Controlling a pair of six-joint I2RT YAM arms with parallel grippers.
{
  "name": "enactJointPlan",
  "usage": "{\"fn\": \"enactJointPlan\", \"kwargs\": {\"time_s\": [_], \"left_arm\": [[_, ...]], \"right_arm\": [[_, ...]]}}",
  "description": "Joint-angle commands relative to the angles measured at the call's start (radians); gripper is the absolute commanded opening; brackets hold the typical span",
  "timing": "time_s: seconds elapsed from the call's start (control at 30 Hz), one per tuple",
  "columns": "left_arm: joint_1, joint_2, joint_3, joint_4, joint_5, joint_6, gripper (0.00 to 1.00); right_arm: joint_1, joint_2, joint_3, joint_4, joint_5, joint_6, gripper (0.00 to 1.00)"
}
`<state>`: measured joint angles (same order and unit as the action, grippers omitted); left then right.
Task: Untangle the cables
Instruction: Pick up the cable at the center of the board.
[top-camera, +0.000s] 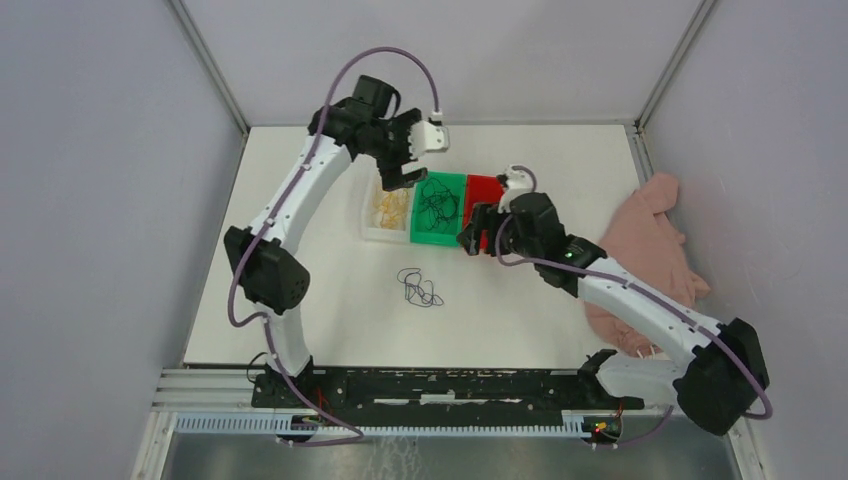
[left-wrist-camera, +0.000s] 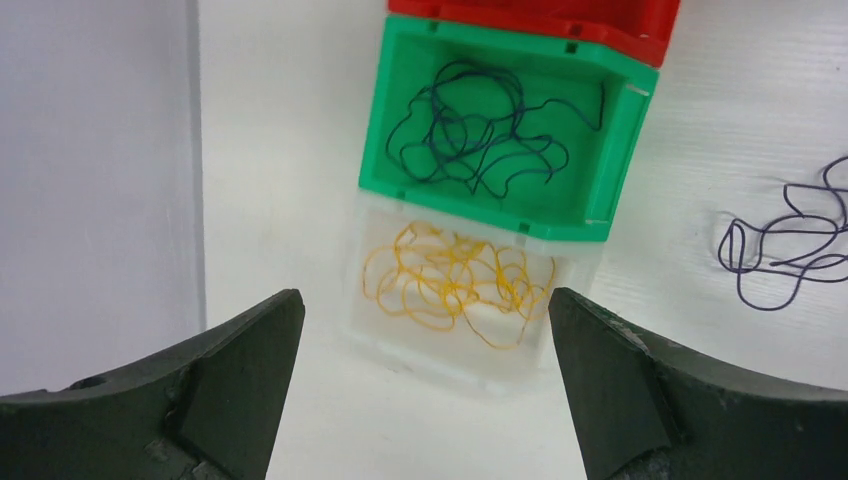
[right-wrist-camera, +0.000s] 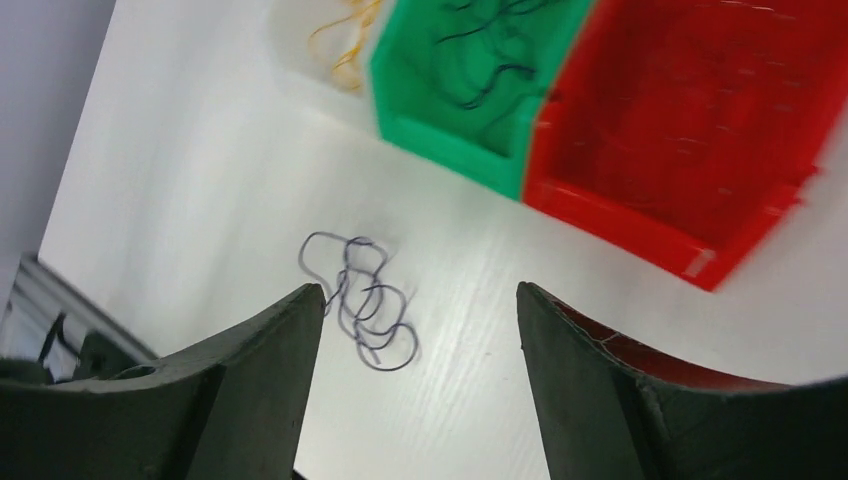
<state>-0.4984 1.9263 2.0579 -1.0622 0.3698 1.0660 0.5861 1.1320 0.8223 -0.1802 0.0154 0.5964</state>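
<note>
A loose dark blue-purple cable (top-camera: 420, 287) lies coiled on the white table in front of the bins; it also shows in the right wrist view (right-wrist-camera: 362, 300) and the left wrist view (left-wrist-camera: 790, 245). More dark cable (left-wrist-camera: 480, 135) lies in the green bin (top-camera: 425, 235). Yellow cable (left-wrist-camera: 455, 280) fills the clear bin (top-camera: 370, 228). A red cable cannot be made out in the red bin (right-wrist-camera: 560, 195). My left gripper (top-camera: 400, 175) is open and empty, above the clear bin. My right gripper (top-camera: 472, 232) is open and empty, at the front of the green and red bins, above the table.
A pink cloth (top-camera: 650, 250) lies at the right side of the table, under the right arm. Grey walls close in the left, back and right. A black rail (top-camera: 430, 385) runs along the near edge.
</note>
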Motion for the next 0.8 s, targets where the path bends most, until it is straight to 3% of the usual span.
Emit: {"fn": "enactJointPlan", "kwargs": {"time_s": [0.0, 0.13, 0.33, 0.57, 0.67, 0.77], "left_arm": [[0.162, -0.156, -0.037, 0.029, 0.130, -0.249, 0.99], [0.236, -0.326, -0.257, 0.138, 0.114, -0.365, 0.99], [0.270, -0.548, -0.543, 0.327, -0.040, -0.483, 0.99], [0.301, -0.652, -0.657, 0.406, -0.096, -0.522, 1.00], [0.306, -0.658, -0.694, 0.438, -0.131, -0.544, 1.00], [0.319, -0.658, -0.728, 0.477, -0.170, -0.569, 1.00]], "right_arm": [[0.164, 0.173, 0.126, 0.035, -0.109, -0.149, 0.78], [0.307, 0.376, 0.235, -0.014, -0.101, -0.221, 0.81], [0.438, 0.651, 0.391, -0.096, 0.048, -0.219, 0.76], [0.455, 0.757, 0.451, -0.146, 0.208, -0.198, 0.46], [0.455, 0.712, 0.454, -0.158, 0.215, -0.208, 0.23], [0.453, 0.627, 0.478, -0.187, 0.190, -0.231, 0.09]]}}
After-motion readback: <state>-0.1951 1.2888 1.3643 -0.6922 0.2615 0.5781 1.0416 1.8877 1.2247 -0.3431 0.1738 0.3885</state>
